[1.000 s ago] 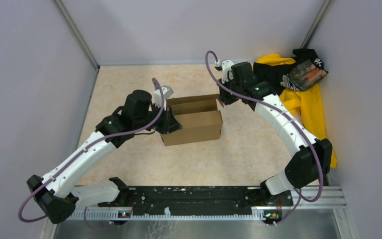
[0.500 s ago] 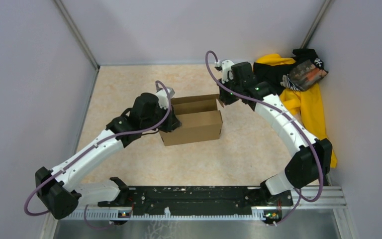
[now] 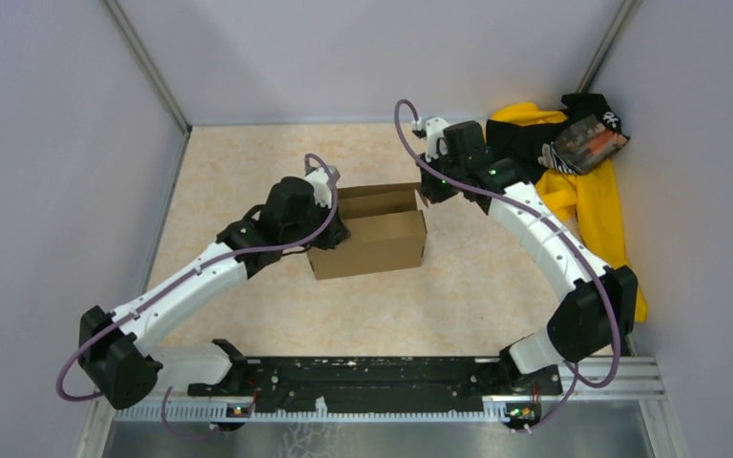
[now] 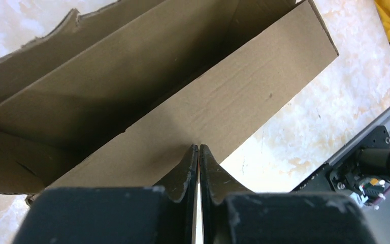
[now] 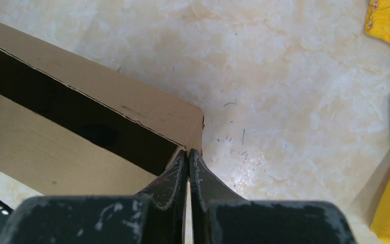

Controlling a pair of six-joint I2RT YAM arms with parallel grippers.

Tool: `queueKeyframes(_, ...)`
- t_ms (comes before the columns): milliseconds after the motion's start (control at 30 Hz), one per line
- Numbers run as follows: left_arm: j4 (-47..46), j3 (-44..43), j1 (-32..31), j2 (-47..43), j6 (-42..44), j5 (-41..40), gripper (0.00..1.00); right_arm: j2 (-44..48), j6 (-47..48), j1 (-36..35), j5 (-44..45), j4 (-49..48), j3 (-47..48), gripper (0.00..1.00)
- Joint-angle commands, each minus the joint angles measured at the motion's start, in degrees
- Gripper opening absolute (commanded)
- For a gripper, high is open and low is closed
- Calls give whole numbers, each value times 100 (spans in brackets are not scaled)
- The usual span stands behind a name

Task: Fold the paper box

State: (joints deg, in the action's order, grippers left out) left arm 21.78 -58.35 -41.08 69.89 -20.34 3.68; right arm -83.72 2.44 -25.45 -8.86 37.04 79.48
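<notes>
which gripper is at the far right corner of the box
The right gripper: its shut tips sit at the far right corner of the paper box. The left gripper is at the box's left end, by the near long panel.

Looks like a robotics lab test cell rather than a home or shop. Boxed in on three sides by plain grey panels (image 3: 57, 143) with metal corner strips (image 3: 148, 62). Floored with a beige marble-pattern tabletop (image 3: 239, 162). Fitted along the near edge with a black mounting plate (image 3: 382, 374) and a slotted aluminium rail (image 3: 382, 408), which carry two white-and-black arms, left arm (image 3: 191, 281) and right arm (image 3: 544, 239), trailing purple cables (image 3: 408, 134).
</notes>
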Motion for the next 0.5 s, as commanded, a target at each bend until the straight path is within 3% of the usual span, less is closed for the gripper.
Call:
queueKeyframes(0, 142, 112, -141, 234, -86, -403, 8, 242, -151, -147, -249, 157, -197, 0)
queueKeyframes(467, 124, 95, -347, 519, -273, -896, 8, 746, -202, -258, -283, 473, -510, 0)
